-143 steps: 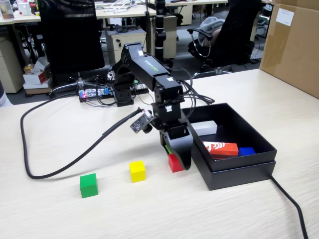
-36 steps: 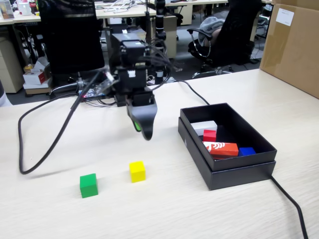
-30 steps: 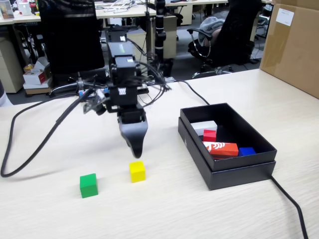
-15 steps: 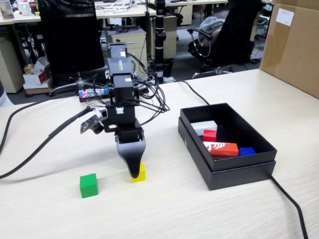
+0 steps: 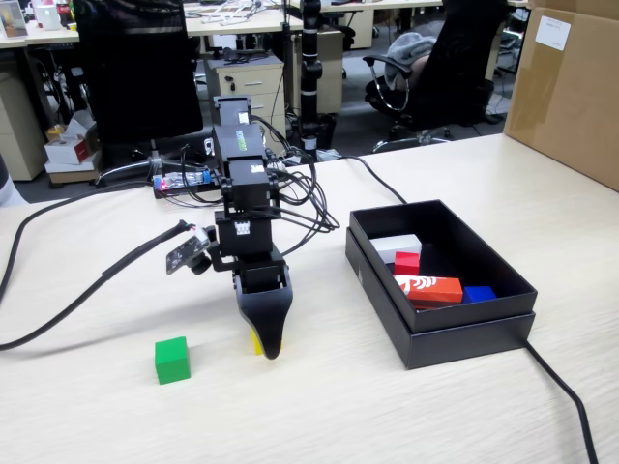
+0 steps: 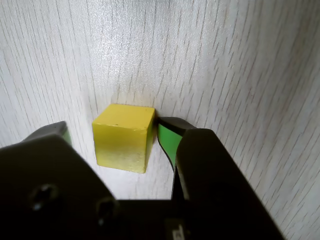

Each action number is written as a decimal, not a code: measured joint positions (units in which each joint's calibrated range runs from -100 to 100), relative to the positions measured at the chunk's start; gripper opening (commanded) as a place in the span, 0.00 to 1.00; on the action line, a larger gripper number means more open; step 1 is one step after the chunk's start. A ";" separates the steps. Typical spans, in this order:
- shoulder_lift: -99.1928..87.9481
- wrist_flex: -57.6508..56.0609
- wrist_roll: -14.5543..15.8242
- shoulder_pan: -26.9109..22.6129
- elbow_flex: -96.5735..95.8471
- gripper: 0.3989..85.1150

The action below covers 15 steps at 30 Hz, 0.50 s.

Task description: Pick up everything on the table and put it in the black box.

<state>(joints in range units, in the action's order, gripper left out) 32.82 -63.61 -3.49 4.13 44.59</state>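
My gripper (image 5: pixel 268 340) stands tip-down on the table (image 5: pixel 116 416), open, with its jaws on either side of the yellow cube (image 6: pixel 124 137). In the wrist view my gripper (image 6: pixel 115 129) has its green-padded right finger (image 6: pixel 167 142) against the cube's right face, while a gap remains on the left. In the fixed view only a sliver of the yellow cube (image 5: pixel 253 340) shows behind the jaw. The green cube (image 5: pixel 171 360) sits on the table to the left. The red cube (image 5: pixel 407 263) lies inside the black box (image 5: pixel 455 333) at the right.
The box also holds a white block (image 5: pixel 397 246), a red-and-white carton (image 5: pixel 428 288) and a blue block (image 5: pixel 478 293). A thick black cable (image 5: pixel 87 290) runs across the table at left, another (image 5: pixel 571 406) at front right. A brown carton (image 5: pixel 571 87) stands far right.
The red cube has gone from beside the box into it. The arm swung left and came down; over the last half second the gripper sank around the yellow cube, hiding most of it.
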 measured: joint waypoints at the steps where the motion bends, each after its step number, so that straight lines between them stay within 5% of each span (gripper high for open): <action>1: 0.00 0.00 0.00 0.00 0.00 0.27; 7: 0.00 0.00 0.00 0.00 0.00 0.03; 15: -0.39 0.00 0.05 0.20 0.00 0.03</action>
<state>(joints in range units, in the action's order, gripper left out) 32.43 -63.61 -3.44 4.32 44.59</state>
